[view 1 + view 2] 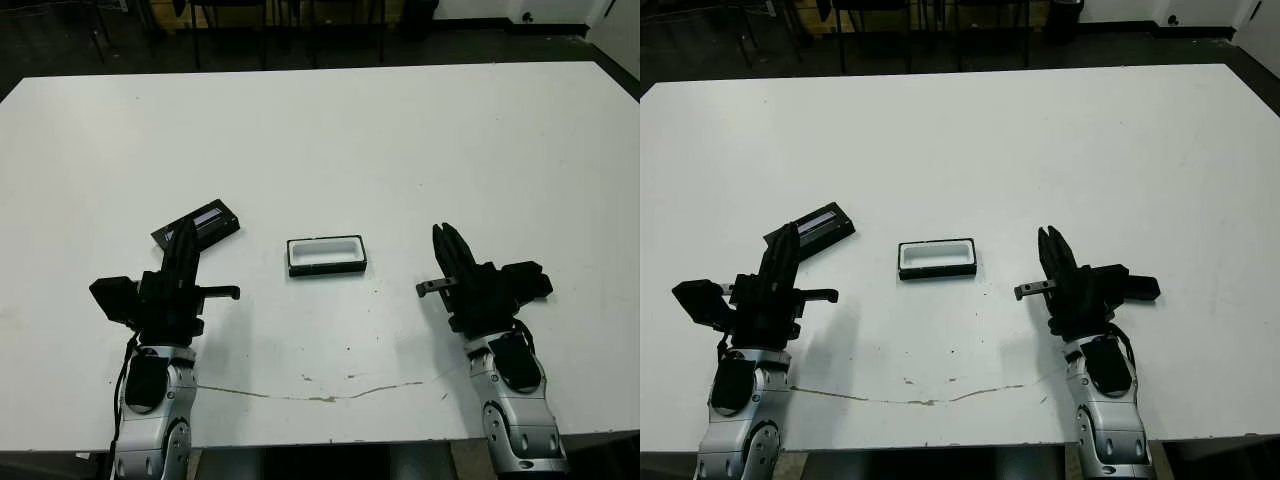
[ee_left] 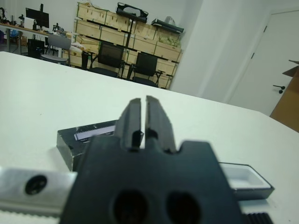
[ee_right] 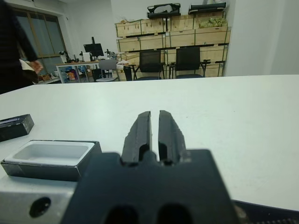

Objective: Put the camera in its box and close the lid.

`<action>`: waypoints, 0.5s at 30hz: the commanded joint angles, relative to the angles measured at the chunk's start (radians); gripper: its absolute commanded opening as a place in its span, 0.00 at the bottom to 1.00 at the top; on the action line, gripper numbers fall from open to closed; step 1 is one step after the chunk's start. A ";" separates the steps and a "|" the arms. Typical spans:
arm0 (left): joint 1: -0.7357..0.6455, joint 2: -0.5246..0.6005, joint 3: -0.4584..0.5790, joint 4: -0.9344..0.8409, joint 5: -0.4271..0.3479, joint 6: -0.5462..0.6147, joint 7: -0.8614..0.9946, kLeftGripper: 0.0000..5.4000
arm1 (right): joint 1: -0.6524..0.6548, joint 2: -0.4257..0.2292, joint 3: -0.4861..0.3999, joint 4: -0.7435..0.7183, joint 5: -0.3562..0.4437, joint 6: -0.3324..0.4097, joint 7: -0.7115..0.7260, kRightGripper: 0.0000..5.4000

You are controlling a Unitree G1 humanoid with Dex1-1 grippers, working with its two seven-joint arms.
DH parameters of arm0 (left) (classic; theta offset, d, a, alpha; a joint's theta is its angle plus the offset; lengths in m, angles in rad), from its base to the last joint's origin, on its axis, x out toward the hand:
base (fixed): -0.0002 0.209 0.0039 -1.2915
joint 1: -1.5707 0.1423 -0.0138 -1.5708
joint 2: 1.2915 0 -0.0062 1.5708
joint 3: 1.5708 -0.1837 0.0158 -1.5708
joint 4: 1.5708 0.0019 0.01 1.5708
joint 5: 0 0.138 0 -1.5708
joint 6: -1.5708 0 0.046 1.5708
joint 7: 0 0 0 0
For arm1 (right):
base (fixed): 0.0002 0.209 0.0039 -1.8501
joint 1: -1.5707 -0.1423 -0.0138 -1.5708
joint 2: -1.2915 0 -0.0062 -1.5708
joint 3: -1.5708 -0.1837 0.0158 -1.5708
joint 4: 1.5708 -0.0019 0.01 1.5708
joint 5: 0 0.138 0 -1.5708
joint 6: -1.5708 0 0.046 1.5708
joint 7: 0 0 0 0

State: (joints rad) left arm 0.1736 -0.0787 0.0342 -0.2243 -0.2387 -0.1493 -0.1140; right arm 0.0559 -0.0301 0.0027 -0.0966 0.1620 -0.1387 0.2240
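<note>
1 white worktop (image 1: 400, 150) carries everything, bare over most of its surface. 2 arms come up from the near edge, well apart. The left end effector (image 1: 185, 226) and the right end effector (image 1: 442, 232) both have their fingers drawn narrow, only a thin slit between them, and nothing held. 1 lid (image 1: 210, 215), flat and black with a pale bluish strip on top, lies at an angle on the robot's left. The left fingertips point at it and overlap its near end in the head views; touching or hovering, cannot tell. 1 box (image 1: 327, 269) sits between the 2 arms, nearer the right one, near the lid but apart from it, with its white lining up and nothing inside. 0 cameras can be made out as a separate item. It may be hidden by the left fingers or lie at the lid, but neither the head views nor the wrist views settle that. Judgement: the task is at its very start, with the box open and unfilled and the lid off. The next move calls for locating the camera near the lid, spreading the left fingers, and taking it across its slim sides. It would then go to the box and be lowered flat into the lining. The lid goes on last, squared to the box.
</note>
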 commanded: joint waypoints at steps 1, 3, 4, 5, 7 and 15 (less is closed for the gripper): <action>0.011 0.004 0.003 0.013 0.000 0.011 0.004 0.00 | 0.007 -0.008 0.001 0.005 -0.004 0.018 -0.003 0.00; 0.012 0.004 0.004 0.010 0.005 0.014 0.008 0.00 | 0.009 -0.006 0.002 0.000 -0.002 0.024 -0.004 0.00; 0.012 0.004 0.003 0.009 0.005 0.016 0.009 0.00 | 0.011 -0.006 0.002 -0.003 -0.003 0.028 -0.005 0.00; 0.013 0.004 0.003 0.007 0.004 0.017 0.009 0.00 | 0.012 -0.006 0.003 -0.005 -0.005 0.028 -0.006 0.00; 0.014 0.005 0.004 0.006 0.000 0.018 0.005 0.00 | 0.011 -0.006 0.003 0.004 -0.003 0.018 0.000 0.00; 0.014 0.003 0.004 0.013 -0.002 0.014 0.003 0.00 | 0.010 -0.013 -0.001 0.015 -0.003 0.012 0.006 0.00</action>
State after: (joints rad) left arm 0.1737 -0.0786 0.0375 -0.2243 -0.2385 -0.1489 -0.1139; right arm 0.0558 -0.0327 0.0038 -0.0883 0.1580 -0.1433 0.2288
